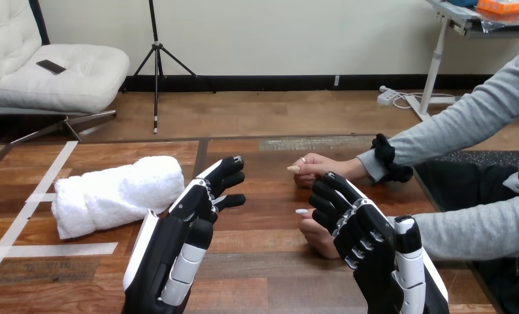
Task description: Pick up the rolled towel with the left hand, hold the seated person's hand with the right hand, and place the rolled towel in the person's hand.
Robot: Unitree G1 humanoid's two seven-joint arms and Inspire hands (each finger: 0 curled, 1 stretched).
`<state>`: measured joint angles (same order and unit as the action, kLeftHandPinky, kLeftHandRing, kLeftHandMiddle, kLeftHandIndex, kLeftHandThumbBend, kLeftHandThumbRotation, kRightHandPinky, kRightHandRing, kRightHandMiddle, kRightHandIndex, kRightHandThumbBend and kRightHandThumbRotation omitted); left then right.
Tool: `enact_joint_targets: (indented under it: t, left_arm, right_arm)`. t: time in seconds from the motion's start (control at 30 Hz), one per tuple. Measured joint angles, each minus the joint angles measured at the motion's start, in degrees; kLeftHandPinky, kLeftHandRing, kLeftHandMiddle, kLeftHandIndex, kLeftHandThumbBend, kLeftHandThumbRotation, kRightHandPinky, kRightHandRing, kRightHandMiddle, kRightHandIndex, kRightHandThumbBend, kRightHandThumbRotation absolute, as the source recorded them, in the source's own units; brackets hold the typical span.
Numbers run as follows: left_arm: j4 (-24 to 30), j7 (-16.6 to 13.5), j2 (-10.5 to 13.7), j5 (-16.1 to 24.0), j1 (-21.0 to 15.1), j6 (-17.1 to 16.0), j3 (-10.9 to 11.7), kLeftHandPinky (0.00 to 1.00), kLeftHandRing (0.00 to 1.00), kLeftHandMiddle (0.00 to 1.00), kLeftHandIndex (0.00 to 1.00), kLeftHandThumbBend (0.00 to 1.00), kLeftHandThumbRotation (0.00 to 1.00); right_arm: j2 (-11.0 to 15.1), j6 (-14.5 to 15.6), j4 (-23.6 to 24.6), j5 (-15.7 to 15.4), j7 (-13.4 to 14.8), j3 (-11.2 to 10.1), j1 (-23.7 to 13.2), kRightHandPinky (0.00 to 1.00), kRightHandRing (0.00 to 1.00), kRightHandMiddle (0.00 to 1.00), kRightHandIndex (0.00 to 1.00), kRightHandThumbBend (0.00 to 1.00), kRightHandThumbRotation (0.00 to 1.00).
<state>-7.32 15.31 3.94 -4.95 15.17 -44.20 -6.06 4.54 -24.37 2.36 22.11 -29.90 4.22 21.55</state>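
Observation:
A white rolled towel [116, 193] lies on the wooden table [270, 261] at the left. My left hand [195, 206] hovers just right of the towel, fingers straight and open, holding nothing. My right hand [351, 222] is open too, fingers relaxed, in front of the person's nearer hand [317, 237], which rests on the table and is partly hidden behind it. I cannot tell whether they touch. The person's farther hand [319, 167] rests on the table beyond, fingers pointing left.
Strips of white tape [44, 196] mark the table at the left, under and around the towel. The person's grey sleeves [466, 124] come in from the right edge.

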Motion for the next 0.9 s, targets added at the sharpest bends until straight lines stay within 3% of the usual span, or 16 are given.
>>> enact_joint_targets:
  t: [0.5,0.9]
  left_arm:
    - [-2.4,-1.1,-0.2,0.5,-2.3,0.0,1.0,0.78,0.86,0.86,0.84,0.76,1.00]
    - [-9.0,-2.5,1.0,0.8,-8.4,-0.1,5.1,0.70,0.80,0.83,0.82,0.75,1.00]
  right_arm:
    - [-0.1,0.0,0.0,0.0,0.0,0.0,-0.1,0.94,0.92,0.90,0.89,0.66,1.00]
    - [-0.2,0.0,0.0,-0.1,0.2,0.0,-0.7,0.91,0.91,0.90,0.89,0.65,1.00]
